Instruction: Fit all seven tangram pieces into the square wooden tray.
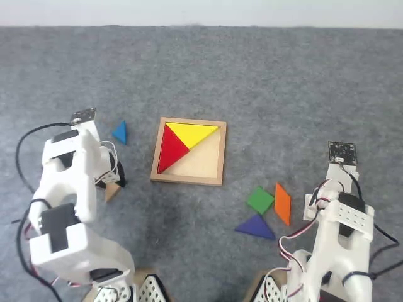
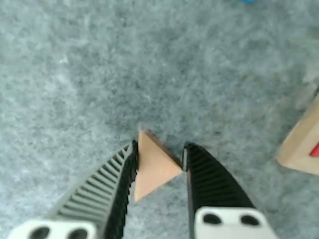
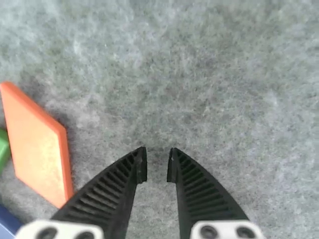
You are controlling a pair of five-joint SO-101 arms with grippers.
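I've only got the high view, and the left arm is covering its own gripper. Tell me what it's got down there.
Observer: The left gripper is part open around a small tan triangle, not yet clamped on it.
Operator: Now give me the right gripper's state.
Observer: The right gripper is open by a narrow gap, with nothing in it; bare grey mat lies beneath.
Operator: Name the piece closest to it.
Observer: The orange parallelogram lies flat on the mat beside that gripper, apart from it.
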